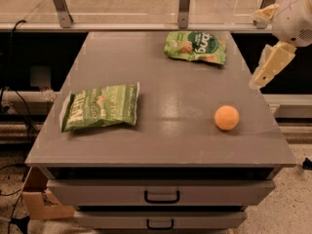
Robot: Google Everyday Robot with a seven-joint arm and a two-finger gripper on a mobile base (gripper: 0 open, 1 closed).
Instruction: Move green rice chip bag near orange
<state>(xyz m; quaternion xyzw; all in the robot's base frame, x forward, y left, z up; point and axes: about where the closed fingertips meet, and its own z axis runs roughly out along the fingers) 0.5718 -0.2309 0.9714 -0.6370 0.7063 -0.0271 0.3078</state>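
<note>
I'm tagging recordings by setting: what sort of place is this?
Probably a robot lab or workshop, not a home: a plain grey cabinet top with handled drawers, loose black cables at its left, and the cream gripper hanging past the top's right edge.

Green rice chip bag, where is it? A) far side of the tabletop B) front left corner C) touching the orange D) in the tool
A: the green rice chip bag lies at the far side, apart from the orange; the tool hangs beyond the right edge.
</note>
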